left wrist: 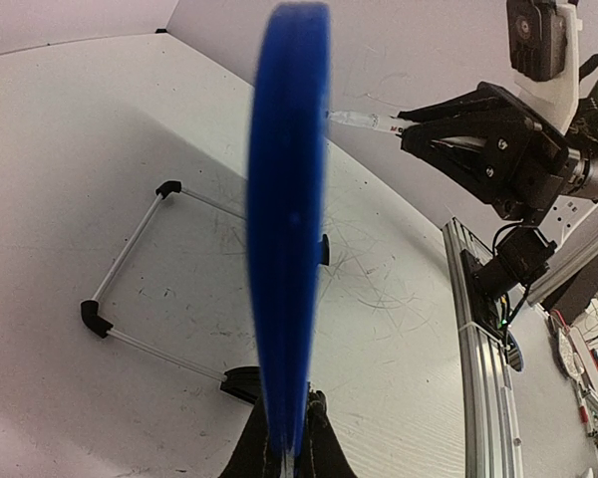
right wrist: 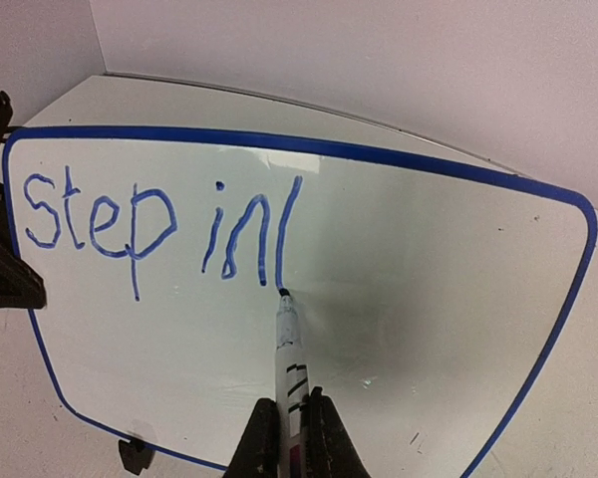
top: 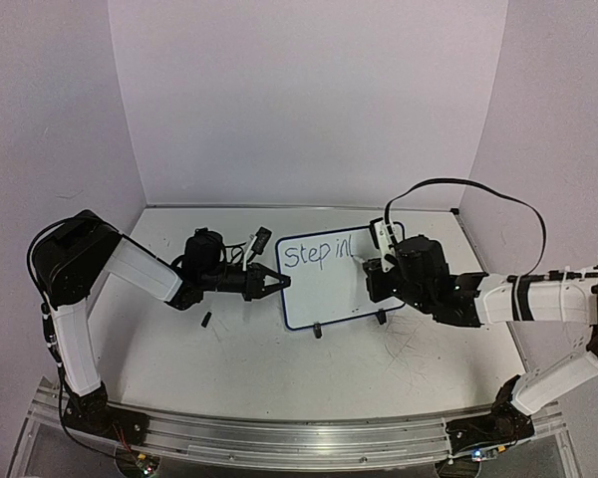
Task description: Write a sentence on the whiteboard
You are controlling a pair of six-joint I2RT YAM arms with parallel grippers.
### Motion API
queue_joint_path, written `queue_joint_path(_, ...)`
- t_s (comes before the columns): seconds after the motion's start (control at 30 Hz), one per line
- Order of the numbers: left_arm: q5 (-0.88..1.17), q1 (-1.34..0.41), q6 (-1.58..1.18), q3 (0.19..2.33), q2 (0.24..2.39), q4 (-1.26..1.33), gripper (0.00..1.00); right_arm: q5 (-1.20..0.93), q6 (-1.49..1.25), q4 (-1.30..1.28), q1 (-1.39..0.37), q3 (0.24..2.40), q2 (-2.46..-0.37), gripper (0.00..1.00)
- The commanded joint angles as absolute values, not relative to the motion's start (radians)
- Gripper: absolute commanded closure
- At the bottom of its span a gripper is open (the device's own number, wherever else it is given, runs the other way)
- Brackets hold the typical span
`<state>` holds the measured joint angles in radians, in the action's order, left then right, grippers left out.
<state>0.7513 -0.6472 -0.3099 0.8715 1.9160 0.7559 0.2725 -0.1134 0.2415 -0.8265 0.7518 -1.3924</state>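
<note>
The whiteboard (top: 329, 294) stands upright mid-table, tilted back on its wire stand (left wrist: 130, 254). On it, in blue marker, the sentence (right wrist: 130, 224) reads "Step in" plus one long fresh stroke. My left gripper (top: 279, 279) is shut on the board's left edge; in the left wrist view that blue frame (left wrist: 289, 249) runs up from between the gripper's (left wrist: 291, 448) fingers. My right gripper (right wrist: 289, 408) is shut on a white marker (right wrist: 287, 344). The marker's tip touches the whiteboard (right wrist: 409, 279) at the foot of the last stroke. The right gripper (top: 379, 264) is in front of the board's right part.
A small black cap (top: 207, 321) lies on the tabletop left of the board. A black-and-white camera is mounted on the left gripper. An aluminium rail (top: 299, 438) runs along the near edge. Walls close in the back and sides. Old pen scribbles (left wrist: 399, 289) mark the tabletop.
</note>
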Motion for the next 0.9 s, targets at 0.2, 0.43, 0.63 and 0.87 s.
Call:
queue_joint_path(0.2, 0.689, -0.637, -0.267, 0.874, 1.902, 0.634, 1.00, 0.299, -0.094, 0.303, -0.827, 0.706, -1.259, 1.00)
queue_joint_path(0.43, 0.690, -0.637, -0.265, 0.875, 1.905, 0.632, 1.00, 0.190, -0.077, 0.319, -0.818, 0.765, -1.341, 1.00)
queue_joint_path(0.63, 0.689, -0.637, -0.262, 0.870, 1.897, 0.631, 1.00, 0.208, -0.066, 0.343, -0.819, 0.797, -1.380, 1.00)
queue_joint_path(0.87, 0.689, -0.637, -0.259, 0.871, 1.900, 0.632, 1.00, 0.257, -0.071, 0.357, -0.819, 0.793, -1.374, 1.00)
